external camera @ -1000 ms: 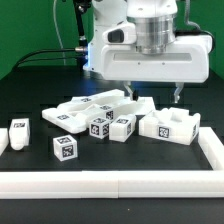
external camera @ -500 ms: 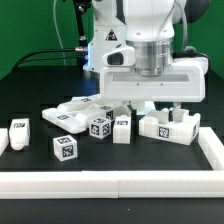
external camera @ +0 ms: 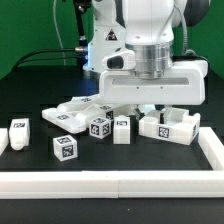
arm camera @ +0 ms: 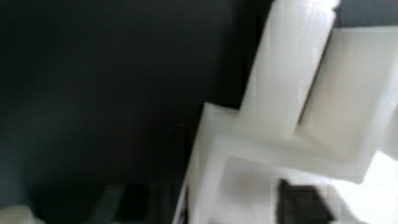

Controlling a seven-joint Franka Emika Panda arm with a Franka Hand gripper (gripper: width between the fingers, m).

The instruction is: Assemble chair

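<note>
The chair lies in white tagged pieces on the black table. Flat slabs (external camera: 72, 110) lie at the back on the exterior view's left. Short square blocks (external camera: 100, 127) (external camera: 122, 130) (external camera: 64, 148) stand in front of them, and another block (external camera: 19, 132) stands far to that side. A bracket-like piece (external camera: 168, 126) lies toward the exterior view's right. My gripper (external camera: 152, 108) is low over that bracket-like piece. In the wrist view the gripper (arm camera: 222, 200) is half open, and its dark fingers (arm camera: 134, 200) are closing on a wall of that piece.
A long plain white border rail runs along the front (external camera: 110, 185) and up the exterior view's right side (external camera: 211, 150). The blocks stand close in front of the gripper. Black cables hang at the back on the exterior view's left.
The gripper has come down from above the parts to table height, its fingers now either side of a wall of the bracket-like piece. The block next to the bracket-like piece has turned; the other parts have not moved.
</note>
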